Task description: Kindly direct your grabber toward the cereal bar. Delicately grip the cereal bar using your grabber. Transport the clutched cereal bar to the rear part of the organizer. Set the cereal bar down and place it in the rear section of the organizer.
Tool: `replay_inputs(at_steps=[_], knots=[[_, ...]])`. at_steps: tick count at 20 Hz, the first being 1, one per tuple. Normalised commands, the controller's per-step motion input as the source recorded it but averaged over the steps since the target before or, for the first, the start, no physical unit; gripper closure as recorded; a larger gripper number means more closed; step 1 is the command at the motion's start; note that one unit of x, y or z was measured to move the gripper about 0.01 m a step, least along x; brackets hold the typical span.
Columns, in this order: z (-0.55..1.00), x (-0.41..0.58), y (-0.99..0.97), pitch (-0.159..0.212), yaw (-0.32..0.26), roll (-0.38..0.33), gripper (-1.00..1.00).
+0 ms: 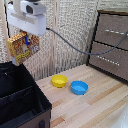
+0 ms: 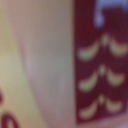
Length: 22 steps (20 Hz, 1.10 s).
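We see a pale woven screen [image 1: 70, 30] as the back wall, vertical panels with fine ribbing, evenly lit, no hard shadows. Light wood plank tabletop [image 1: 95, 107] runs diagonally, seams visible between boards. Wooden drawer cabinet [image 1: 112, 42] sits at the exterior view's right, brown fronts with light metal handles, two drawers showing. We can't make out any floor or window. The wrist view is a blurred close-up, giving us nothing of the room.
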Motion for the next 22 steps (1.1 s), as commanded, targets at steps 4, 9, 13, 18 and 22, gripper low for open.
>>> replay_inputs(at_steps=[4, 9, 13, 18, 22], knots=[[0.0, 0.299, 0.69, 0.08, -0.117, 0.074, 1.0], [0.11, 0.251, 0.63, 0.071, -0.13, 0.083, 1.0], [0.3, 0.146, 0.57, 0.059, -0.131, 0.101, 1.0], [0.32, 0.129, 0.57, 0.071, -0.12, 0.08, 1.0], [-0.21, 0.444, 0.53, 0.086, -0.078, -0.035, 1.0]])
